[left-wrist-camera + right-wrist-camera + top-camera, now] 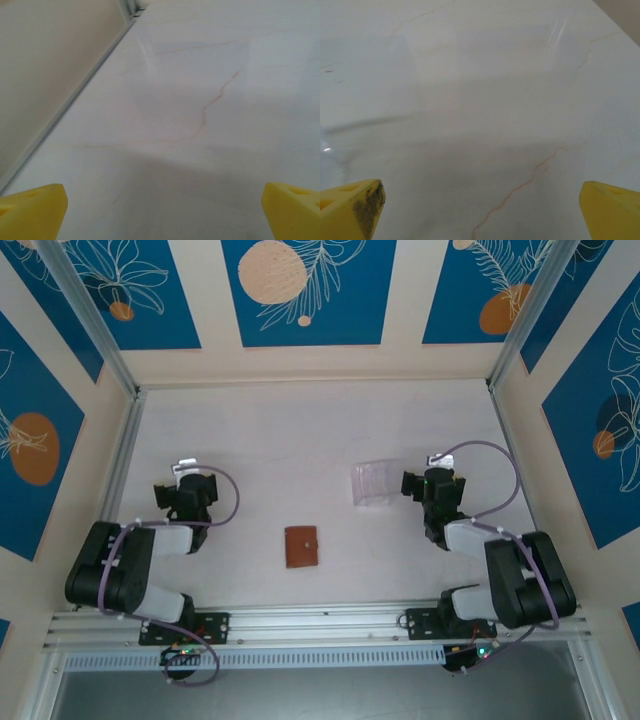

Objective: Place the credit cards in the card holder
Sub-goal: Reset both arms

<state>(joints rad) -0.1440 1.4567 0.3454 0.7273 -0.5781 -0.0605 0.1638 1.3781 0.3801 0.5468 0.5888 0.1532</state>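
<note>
**Both grippers wide open, nothing held, wallet sitting between them**

My left gripper has its jaws spread as wide as they go, with nothing between them. From the left wrist I see just the two yellow fingertips at the bottom corners. Bare white table lies ahead of them, and the wall rail runs off to the left.

It's the same on the other side. My right gripper is fully open and holding nothing, and its left fingertip has a dark smudge on it.

From the overhead camera, the left gripper and the right gripper are well apart, both pointing away from the bases. A clear plastic tray sits just left of my right gripper. I see no credit cards in it.

The card holder is closed and lying flat. It's to the right of my left gripper and to the left of my right one, roughly midway between them and further back toward the bases. Neither gripper touches it.
</note>
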